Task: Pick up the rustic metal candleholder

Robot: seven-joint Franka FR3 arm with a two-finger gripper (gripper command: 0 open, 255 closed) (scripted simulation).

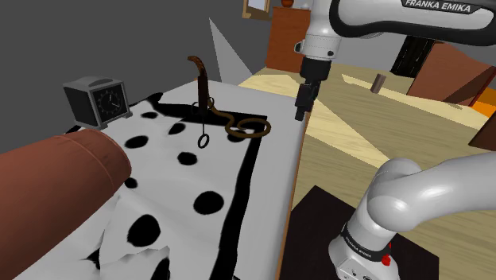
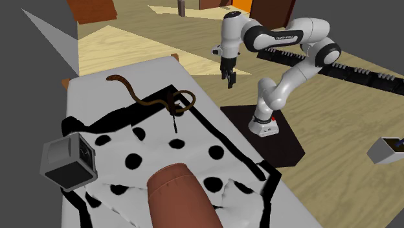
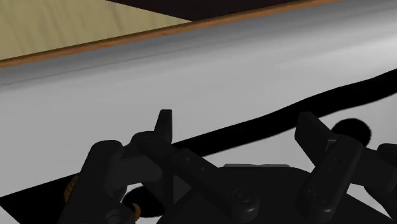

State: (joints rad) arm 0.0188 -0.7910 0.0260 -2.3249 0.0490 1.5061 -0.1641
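**While the candleholder [image 1: 231, 121] lies untouched on the bed [image 1: 238, 99], the hand hangs open beside it**

Because the bed takes up most of the room in front of me, everything else has to be read against it. It is a broad pale slab with a white, black-spotted blanket [image 1: 167, 179] thrown over the nearer half and a brown bolster [image 1: 56, 175] lying across that. The white arm [image 1: 397, 20] arches from its stand on the wooden floor towards the bed's bare end. I take that as the reason the stand sits along this side, since the reach to the bedding is short from here.

A grey clock [image 1: 99, 101] stands at the blanket's far corner, well away from the work.

The candleholder is a thin brown metal piece. It rests where the blanket's black border meets the bare sheet, with one curled end rearing up and a looped end flat on the bed. From the shoulder view the loop is the part nearest the arm, so it looks the likeliest place to take hold.

The gripper [image 1: 301, 107] hangs over the bed's edge on the robot's side, near the candleholder but not touching it. Its fingers point down and are spread apart with nothing between them, as the wrist view shows. I'd judge this the approach, with the hand kept high and open so that it clears the bedding.
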